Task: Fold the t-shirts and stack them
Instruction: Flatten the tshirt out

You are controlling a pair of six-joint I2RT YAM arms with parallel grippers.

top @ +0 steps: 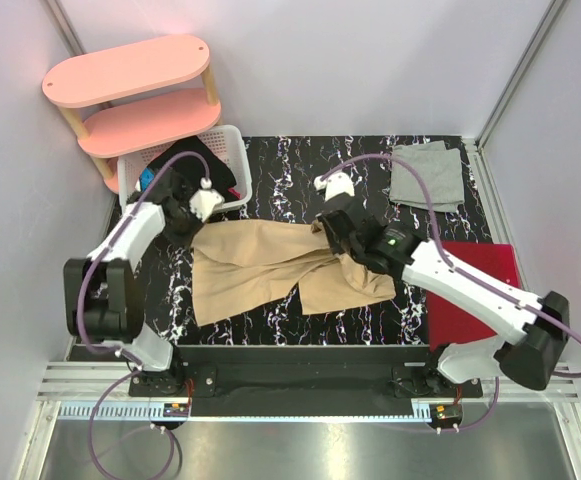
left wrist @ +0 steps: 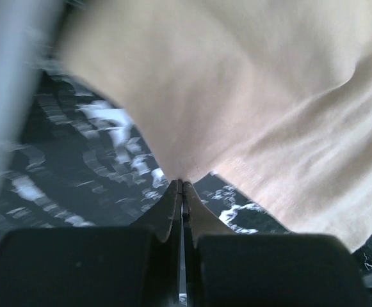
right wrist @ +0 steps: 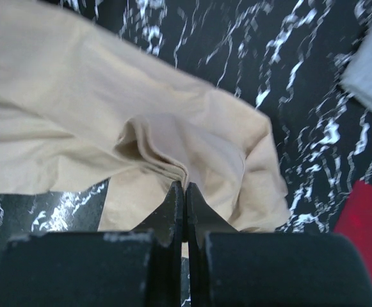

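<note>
Top external view suggests an early stage: left gripper [left wrist: 182,185] and right gripper [right wrist: 184,187] each clench a pinch of the tan t-shirt [top: 270,265], which sprawls unfolded on the counter [top: 280,170] between them, while the grey t-shirt [top: 425,178] lies beyond the right gripper, unstacked.

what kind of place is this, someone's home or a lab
Likely a robot lab cell staged for laundry: plain white panels wall in the black marbled table, with a white laundry basket and a pink shelf at its back left corner.
</note>
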